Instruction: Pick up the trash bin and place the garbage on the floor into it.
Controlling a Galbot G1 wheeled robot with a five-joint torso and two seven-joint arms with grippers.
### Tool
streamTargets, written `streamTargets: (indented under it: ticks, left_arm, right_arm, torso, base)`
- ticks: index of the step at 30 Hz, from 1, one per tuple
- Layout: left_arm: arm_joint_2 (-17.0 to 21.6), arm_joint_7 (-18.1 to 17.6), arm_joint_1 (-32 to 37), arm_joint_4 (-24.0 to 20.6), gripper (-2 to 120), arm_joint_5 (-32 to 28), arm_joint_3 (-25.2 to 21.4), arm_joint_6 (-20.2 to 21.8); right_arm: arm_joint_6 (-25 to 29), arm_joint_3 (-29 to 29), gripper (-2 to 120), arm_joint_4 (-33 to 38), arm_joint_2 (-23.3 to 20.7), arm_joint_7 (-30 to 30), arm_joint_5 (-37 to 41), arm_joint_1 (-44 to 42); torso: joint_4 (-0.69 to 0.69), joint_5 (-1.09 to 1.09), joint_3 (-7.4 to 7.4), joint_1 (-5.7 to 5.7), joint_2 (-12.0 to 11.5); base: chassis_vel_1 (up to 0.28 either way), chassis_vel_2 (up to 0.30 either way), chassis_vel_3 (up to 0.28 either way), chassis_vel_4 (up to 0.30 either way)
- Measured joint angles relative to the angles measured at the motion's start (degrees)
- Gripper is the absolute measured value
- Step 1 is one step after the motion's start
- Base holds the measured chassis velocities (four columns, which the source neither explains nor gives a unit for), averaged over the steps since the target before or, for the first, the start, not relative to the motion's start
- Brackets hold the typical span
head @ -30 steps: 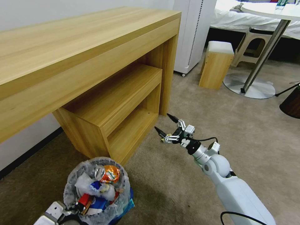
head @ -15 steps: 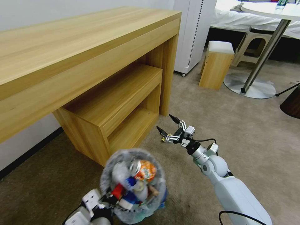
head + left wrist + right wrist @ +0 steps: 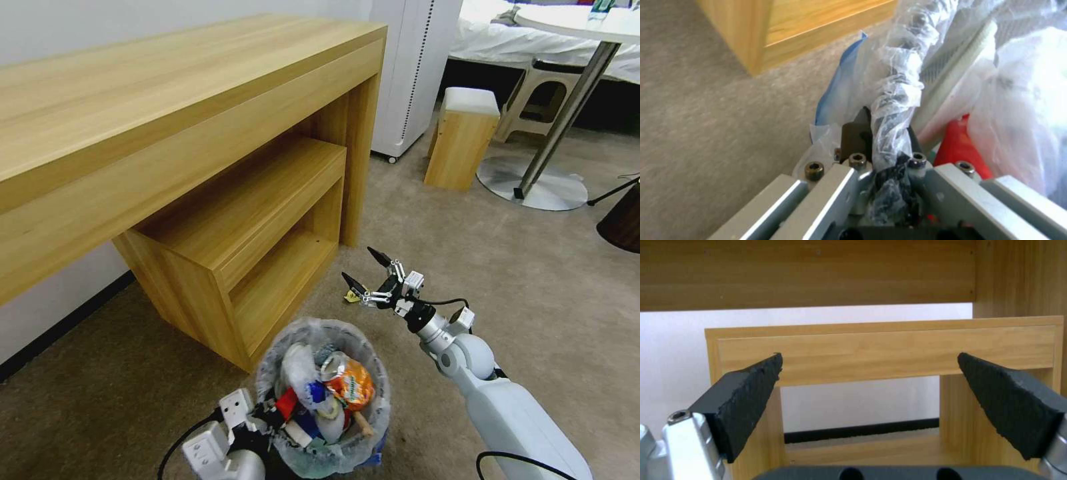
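Note:
The trash bin, blue and lined with a crinkly clear bag, is near the bottom centre of the head view, just in front of the low wooden shelf unit. Garbage fills it, with a crushed orange can on top. My left gripper is shut on the bin's near rim. In the left wrist view the left gripper pinches the bag-wrapped rim. My right gripper hovers open above the beige floor, just beyond the bin. A small yellow wrapper lies on the floor under it. The right gripper faces the shelf unit.
A long wooden desk with a lower shelf unit stands to the left. Behind are a white cabinet, a wooden stool and a round table's metal base. A dark object sits at the right edge.
My left arm has carried the bin from the lower left rightward to the centre, close to the right arm. The right gripper has shifted slightly right and stays open.

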Motion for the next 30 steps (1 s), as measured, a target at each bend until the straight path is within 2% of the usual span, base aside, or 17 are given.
streamTargets:
  ticks: [4,7,8,10,12,13,15,16,17,20,21,23,26,30]
  left_arm:
    - [3.0,2.6,-1.5,0.2,0,-1.5,-1.9,0.6]
    - [6.7,6.1,-3.3,0.1,0,-3.9,-3.6,1.6]
    - [6.7,6.1,-3.3,0.1,0,-3.9,-3.6,1.6]
    - [9.7,9.9,-4.7,0.2,0,-5.4,-4.5,2.6]
    - [12.8,15.2,-5.9,0.7,0,-6.1,-5.0,3.3]
    - [12.8,15.2,-5.9,0.7,0,-6.1,-5.0,3.3]
    - [15.1,19.9,-6.9,1.4,0,-6.0,-5.2,3.5]
    - [15.9,21.9,-7.5,1.8,0,-5.8,-5.3,3.5]
    - [15.9,21.9,-7.5,1.8,0,-5.8,-5.3,3.5]
    - [17.8,27.8,-10.3,3.3,0,-5.4,-5.9,2.3]
    - [17.8,27.8,-10.3,3.3,0,-5.4,-5.9,2.3]
    - [18.6,30.9,-12.6,4.3,0,-5.2,-6.3,1.5]
    - [19.3,31.8,-15.4,5.5,0,-5.2,-6.1,1.6]
    - [20.6,30.8,-18.9,7.8,0,-5.6,-4.5,3.3]
  right_arm:
    - [0.2,0.0,100,0.0,-0.3,-0.5,0.4,-0.2]
    - [0.4,0.1,100,0.2,-0.9,-1.0,0.9,-0.4]
    - [0.4,0.1,100,0.2,-0.9,-1.0,0.9,-0.4]
    - [0.5,0.3,100,0.3,-1.3,-1.3,1.2,-0.5]
    - [0.6,0.6,100,0.5,-1.9,-1.5,1.7,-0.8]
    - [0.6,0.6,100,0.5,-1.9,-1.5,1.7,-0.8]
    - [0.8,1.0,100,0.7,-2.4,-1.8,2.1,-1.0]
    - [0.9,1.2,100,0.7,-2.6,-2.0,2.3,-1.2]
    - [0.9,1.2,100,0.7,-2.6,-2.0,2.3,-1.2]
    - [1.0,1.3,100,0.5,-3.0,-2.3,2.8,-1.3]
    - [1.0,1.3,100,0.5,-3.0,-2.3,2.8,-1.3]
    - [1.0,1.1,100,0.0,-3.0,-2.5,2.9,-1.3]
    - [1.0,0.8,100,-0.5,-3.0,-2.7,3.0,-1.1]
    - [1.0,0.2,100,-1.1,-2.8,-2.8,3.0,-0.6]
  torso:
    - [0.0,0.01,0.0,0.0,0.0]
    - [0.0,0.0,0.0,0.0,0.0]
    - [0.0,0.0,0.0,0.0,0.0]
    - [0.0,0.0,0.0,0.0,0.0]
    - [0.0,0.0,0.0,0.0,0.0]
    - [0.0,0.0,0.0,0.0,0.0]
    - [0.0,0.0,0.0,0.0,0.0]
    - [0.0,0.0,0.0,0.0,0.0]
    - [0.0,0.0,0.0,0.0,0.0]
    - [0.0,0.0,0.0,0.0,0.0]
    - [0.0,0.0,0.0,0.0,0.0]
    - [0.0,0.0,0.0,0.0,0.0]
    - [0.0,0.0,0.0,0.0,0.0]
    - [0.0,0.01,0.0,0.0,0.0]
  base:
    - [0.0,0.0,0.0,0.0]
    - [0.0,0.0,0.0,0.0]
    - [0.0,0.0,0.0,0.0]
    - [0.0,0.0,0.0,0.0]
    - [0.0,0.0,0.0,0.0]
    - [0.0,0.0,0.0,0.0]
    - [0.0,0.0,0.0,0.0]
    - [0.0,0.0,0.0,0.0]
    - [0.0,0.0,0.0,0.0]
    - [0.0,0.0,0.0,0.0]
    - [0.0,0.0,0.0,0.0]
    - [0.0,0.0,0.0,0.0]
    - [0.0,0.0,0.0,0.0]
    - [0.0,0.0,0.0,0.0]
